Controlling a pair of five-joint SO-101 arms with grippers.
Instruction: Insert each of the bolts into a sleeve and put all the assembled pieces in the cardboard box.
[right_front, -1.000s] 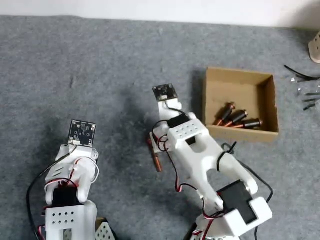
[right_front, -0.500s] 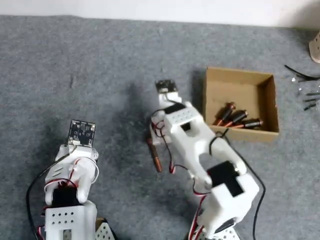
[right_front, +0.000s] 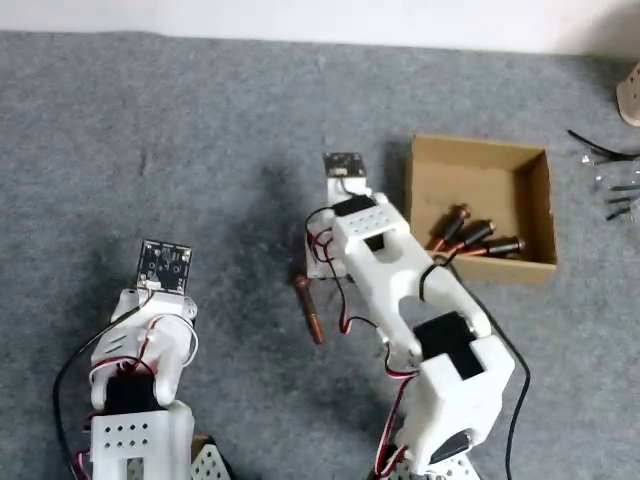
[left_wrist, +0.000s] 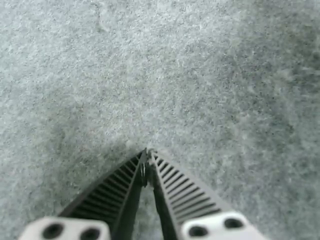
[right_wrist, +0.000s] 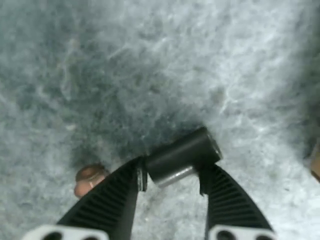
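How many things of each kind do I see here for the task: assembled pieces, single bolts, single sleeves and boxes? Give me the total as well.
Assembled pieces, inside the box: 3
Bolt, lying loose: 1
Sleeve, lying between the right gripper's open fingers: 1
Cardboard box: 1
Total: 6

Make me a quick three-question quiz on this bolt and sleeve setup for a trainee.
1. True or false: the left claw is shut with nothing in it.
2. Pick one: how many assembled pieces lie in the cardboard box? A) two B) three C) five
3. Fill in: the right claw is open around a black ___.

Key: 1 true; 2 B; 3 sleeve.
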